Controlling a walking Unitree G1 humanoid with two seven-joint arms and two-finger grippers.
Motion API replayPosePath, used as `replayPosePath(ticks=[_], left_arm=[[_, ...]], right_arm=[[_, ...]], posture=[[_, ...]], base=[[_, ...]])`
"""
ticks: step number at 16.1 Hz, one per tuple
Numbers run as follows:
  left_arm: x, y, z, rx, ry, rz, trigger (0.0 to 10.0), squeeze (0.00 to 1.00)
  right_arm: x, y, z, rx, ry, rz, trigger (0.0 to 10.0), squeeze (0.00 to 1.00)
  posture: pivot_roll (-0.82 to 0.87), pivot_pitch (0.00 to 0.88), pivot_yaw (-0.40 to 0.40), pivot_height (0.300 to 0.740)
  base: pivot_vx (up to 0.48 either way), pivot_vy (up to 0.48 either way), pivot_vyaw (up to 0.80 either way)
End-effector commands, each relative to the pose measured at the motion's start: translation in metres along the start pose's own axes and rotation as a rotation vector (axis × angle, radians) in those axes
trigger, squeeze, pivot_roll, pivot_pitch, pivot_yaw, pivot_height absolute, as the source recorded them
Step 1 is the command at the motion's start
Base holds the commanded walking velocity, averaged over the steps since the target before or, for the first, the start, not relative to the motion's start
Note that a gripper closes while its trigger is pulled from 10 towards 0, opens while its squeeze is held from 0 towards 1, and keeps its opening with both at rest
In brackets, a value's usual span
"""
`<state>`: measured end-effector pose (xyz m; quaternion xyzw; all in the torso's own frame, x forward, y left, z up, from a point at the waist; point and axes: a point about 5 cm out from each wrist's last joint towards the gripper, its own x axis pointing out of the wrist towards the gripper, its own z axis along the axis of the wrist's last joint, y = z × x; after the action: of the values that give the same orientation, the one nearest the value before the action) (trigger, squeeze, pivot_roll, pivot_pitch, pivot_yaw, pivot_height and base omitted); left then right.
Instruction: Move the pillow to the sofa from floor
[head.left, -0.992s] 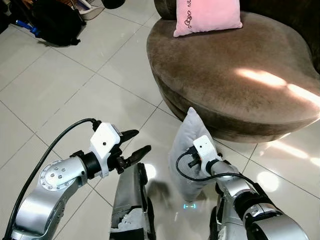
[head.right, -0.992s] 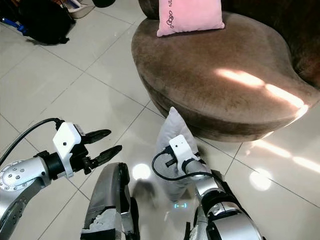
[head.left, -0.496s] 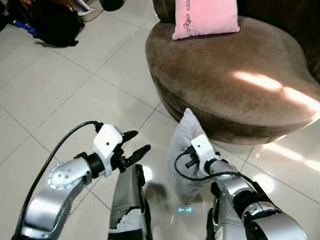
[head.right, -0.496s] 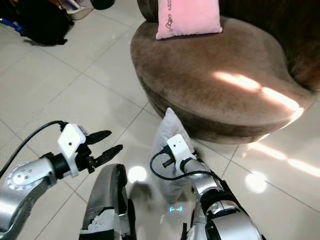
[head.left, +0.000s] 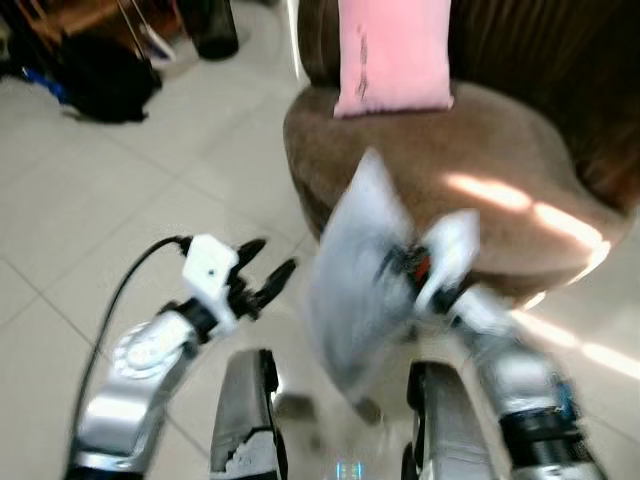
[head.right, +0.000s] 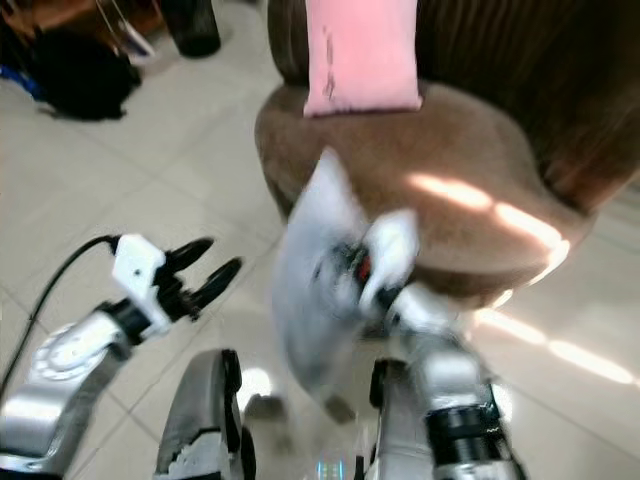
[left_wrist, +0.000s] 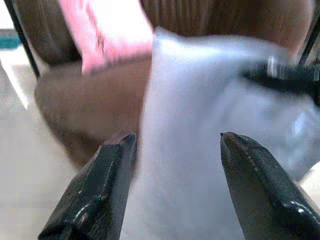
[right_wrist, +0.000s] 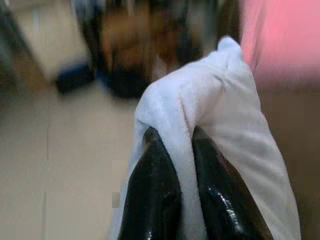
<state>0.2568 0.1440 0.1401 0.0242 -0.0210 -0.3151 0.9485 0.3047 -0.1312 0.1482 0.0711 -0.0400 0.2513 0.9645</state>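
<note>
A light grey pillow (head.left: 360, 270) hangs off the floor, blurred by motion, in front of the brown sofa (head.left: 500, 190). My right gripper (right_wrist: 182, 150) is shut on a pinched fold of its edge. Its wrist shows at the pillow's right side (head.left: 445, 262). My left gripper (head.left: 262, 275) stands open just left of the pillow, not touching it. In the left wrist view the open fingers (left_wrist: 100, 195) frame the pillow (left_wrist: 200, 125) ahead. A pink pillow (head.left: 392, 55) leans against the sofa's back.
A black bag (head.left: 95, 85) and a dark bottle-like object (head.left: 212, 25) sit on the tiled floor (head.left: 100, 210) at the far left. Sunlight patches lie on the sofa seat and on the floor to the right. My own legs (head.left: 245, 420) show at the bottom.
My right gripper has lifted the grey pillow off the floor, up toward the sofa seat. The camera has tilted up and the picture is blurred. The left gripper stays open beside it.
</note>
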Motion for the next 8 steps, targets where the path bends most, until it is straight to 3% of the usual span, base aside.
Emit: replayPosePath(ticks=[1, 2, 3, 5, 8], left_arm=[[0.008, -0.004, 0.010, 0.021, -0.049, -0.018, 10.0, 0.00], [0.020, -0.006, 0.016, 0.033, -0.083, -0.039, 10.0, 0.00], [0.020, -0.006, 0.016, 0.033, -0.083, -0.039, 10.0, 0.00], [0.039, 0.008, 0.025, 0.081, -0.082, 0.064, 10.0, 0.00], [0.040, 0.020, 0.030, 0.113, -0.086, 0.161, 10.0, 0.00]], right_arm=[[0.001, -0.001, 0.037, 0.003, -0.153, -0.045, 0.0, 0.00], [0.000, -0.010, 0.052, -0.033, -0.203, -0.183, 10.0, 0.00], [0.000, -0.010, 0.052, -0.033, -0.203, -0.183, 10.0, 0.00], [-0.010, -0.015, 0.066, -0.033, -0.239, -0.366, 10.0, 0.00], [-0.009, -0.016, 0.060, -0.008, -0.224, -0.460, 10.0, 0.00]], posture=[[-0.07, 0.000, 0.076, 0.560], [-0.09, 0.000, 0.079, 0.560], [-0.09, 0.000, 0.079, 0.560], [-0.09, 0.000, 0.073, 0.565], [-0.08, 0.000, 0.061, 0.595]], base=[[0.000, 0.000, 0.00], [0.000, 0.000, 0.00], [0.000, 0.000, 0.00], [0.000, 0.000, 0.00], [0.000, 0.000, 0.00]])
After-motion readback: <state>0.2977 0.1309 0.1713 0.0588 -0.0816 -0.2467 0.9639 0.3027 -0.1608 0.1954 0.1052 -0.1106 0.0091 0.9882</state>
